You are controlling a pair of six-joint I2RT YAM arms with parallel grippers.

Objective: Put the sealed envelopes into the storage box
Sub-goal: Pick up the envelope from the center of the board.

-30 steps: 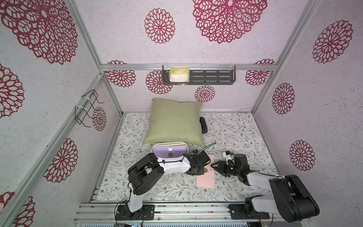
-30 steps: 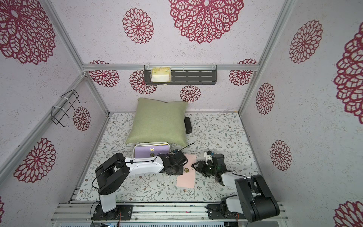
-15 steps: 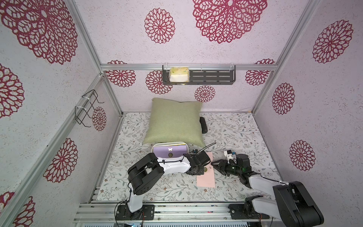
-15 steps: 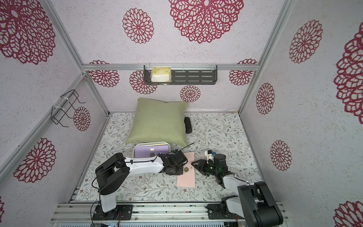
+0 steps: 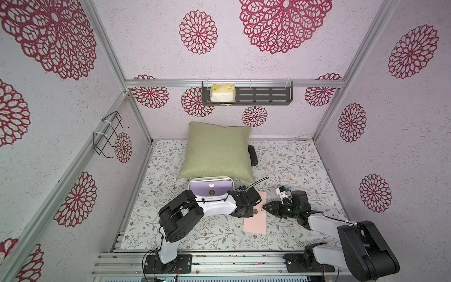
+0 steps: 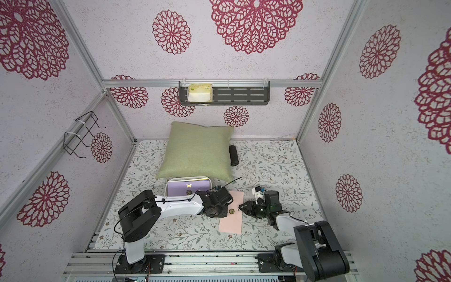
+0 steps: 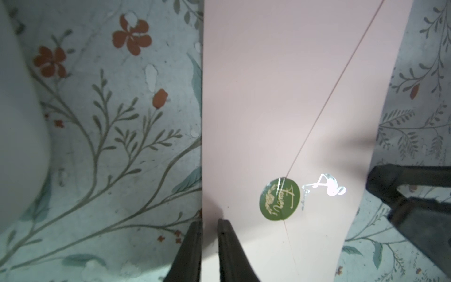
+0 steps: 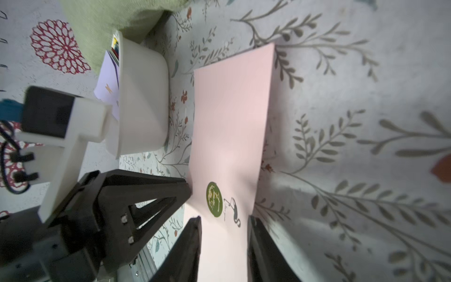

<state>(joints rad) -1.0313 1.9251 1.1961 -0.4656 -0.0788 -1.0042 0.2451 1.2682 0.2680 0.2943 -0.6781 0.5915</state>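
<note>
A pink envelope (image 5: 255, 221) (image 6: 231, 221) with a round green-gold seal (image 7: 279, 199) (image 8: 214, 199) lies on the floral table, right of the white storage box (image 5: 210, 177) (image 6: 188, 177). A lilac envelope (image 5: 210, 190) tops the stack in the box. My left gripper (image 5: 251, 211) (image 7: 210, 224) is part open at the pink envelope's left edge, one finger at each face of the paper. From the opposite side, my right gripper (image 5: 264, 209) (image 8: 224, 219) is at the envelope's right edge. Its fingers stand apart, and the paper passes between them.
A green pillow (image 5: 217, 149) lies just behind the box, with a small black object (image 5: 252, 155) at its right. A dark slotted shelf (image 5: 263, 96) on the back wall holds a yellow block (image 5: 222, 92). A wire rack (image 5: 107, 134) hangs on the left wall.
My right gripper is still at the pink envelope's right edge and its fingers have narrowed. The left arm and the envelope have stayed put.
</note>
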